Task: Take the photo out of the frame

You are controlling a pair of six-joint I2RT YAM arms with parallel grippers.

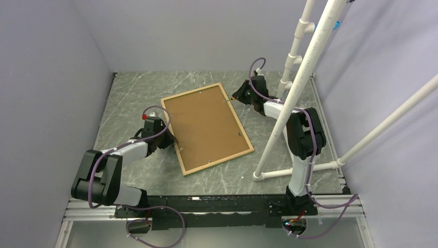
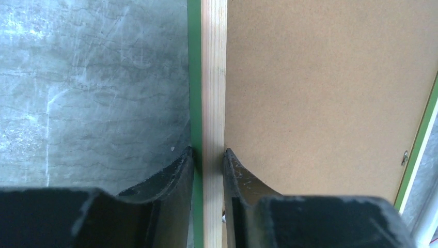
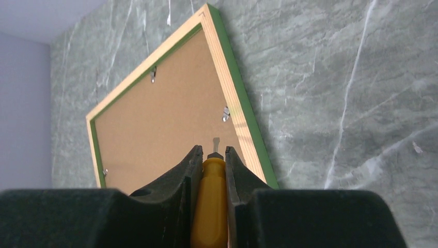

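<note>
The frame (image 1: 237, 118) lies face down on the table, its light wood rim up and the brown backing board (image 1: 206, 128) filling it. The photo is hidden under the board. My left gripper (image 1: 173, 138) is shut on the frame's left rim (image 2: 213, 77), one finger outside the green edge and one on the board (image 2: 320, 93). My right gripper (image 1: 236, 96) hovers by the frame's far right corner, shut on a yellow-handled screwdriver (image 3: 209, 201). The screwdriver's metal tip points over the board (image 3: 160, 129) near the rim (image 3: 235, 88).
Small metal clips (image 3: 225, 113) hold the board at the rim. A white pipe stand (image 1: 289, 98) rises at the right, beside my right arm. Grey walls close the marbled table (image 1: 134, 93) on three sides.
</note>
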